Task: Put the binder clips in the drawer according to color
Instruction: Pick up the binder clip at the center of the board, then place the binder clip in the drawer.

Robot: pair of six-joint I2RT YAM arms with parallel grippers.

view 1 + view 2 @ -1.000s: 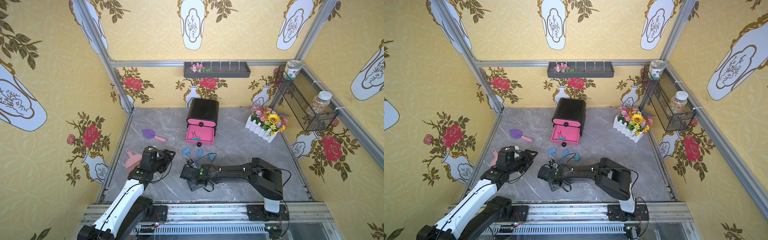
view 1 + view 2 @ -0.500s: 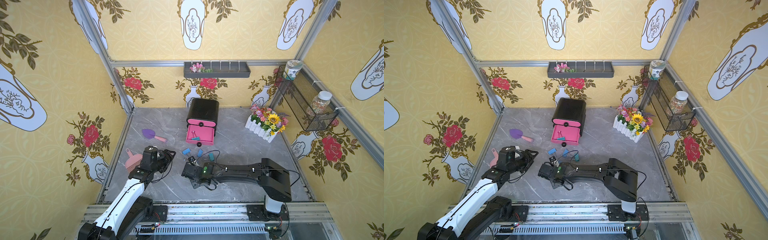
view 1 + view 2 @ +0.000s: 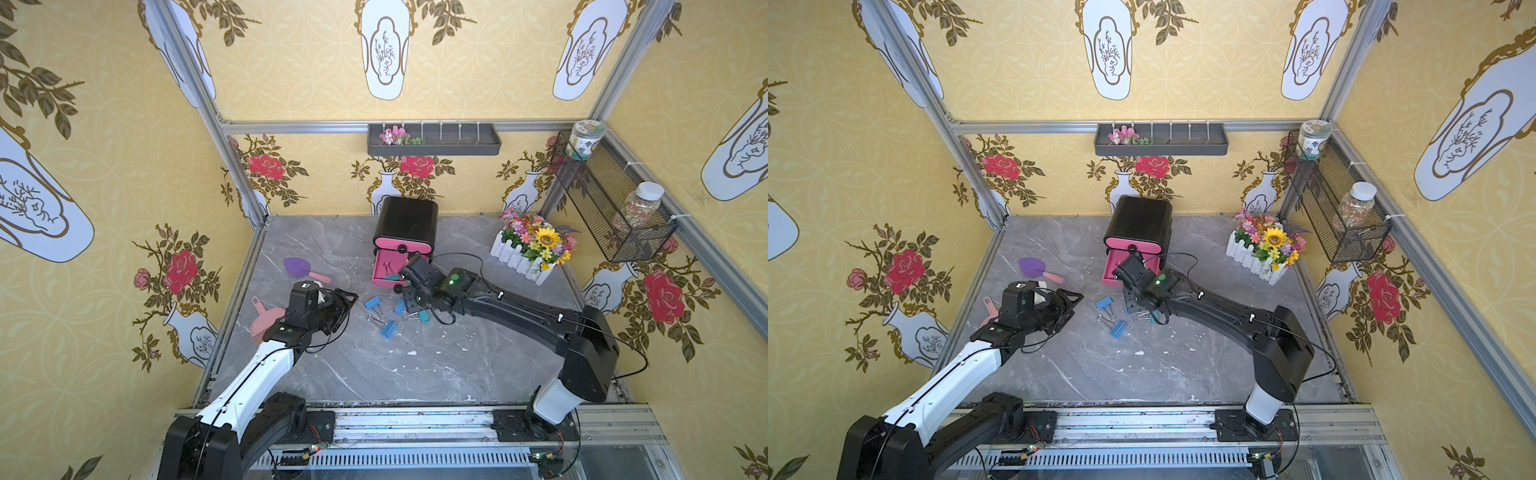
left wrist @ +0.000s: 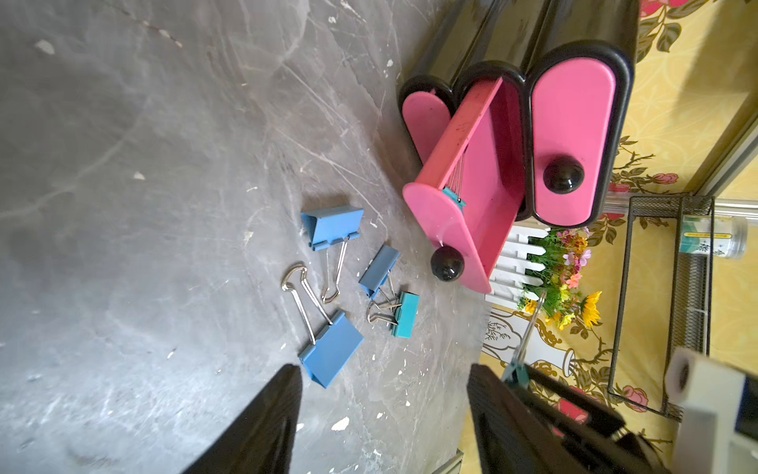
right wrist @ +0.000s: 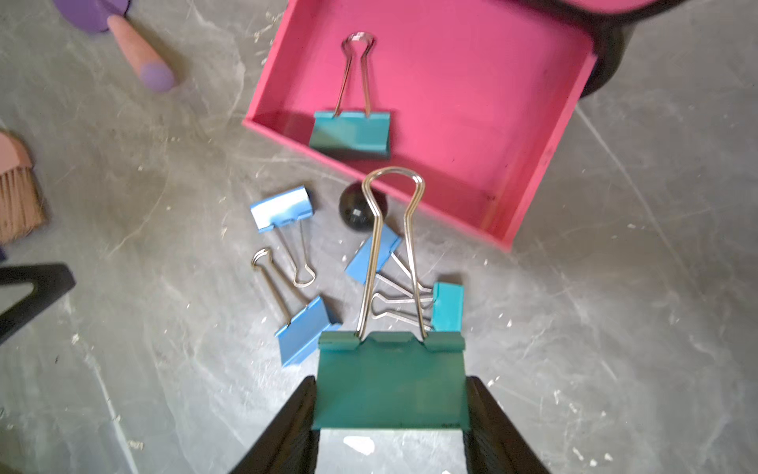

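Observation:
My right gripper [image 5: 389, 390] is shut on a teal binder clip [image 5: 389, 381], its wire handles pointing at the drawer. It hovers just in front of the black cabinet [image 3: 405, 224]. The cabinet's middle pink drawer [image 5: 541, 172] is pulled out and holds another teal clip [image 5: 350, 131]. Three blue clips [image 4: 332, 225] [image 4: 332, 349] [image 4: 379, 266] and one teal clip [image 4: 406, 314] lie on the grey table below. My left gripper [image 4: 383, 414] is open and holds nothing, low over the table to the left of the clips. In both top views the right gripper [image 3: 411, 305] [image 3: 1133, 299] hides its clip.
A purple scoop with a pink handle [image 3: 303, 268] and a pink brush [image 3: 264, 322] lie at the table's left. A white-fenced flower box [image 3: 528, 253] stands at the back right. A wire basket with jars [image 3: 611, 208] hangs on the right wall.
My right gripper has moved from the table's front toward the open drawer, with the teal clip in it. The left arm has hardly moved.

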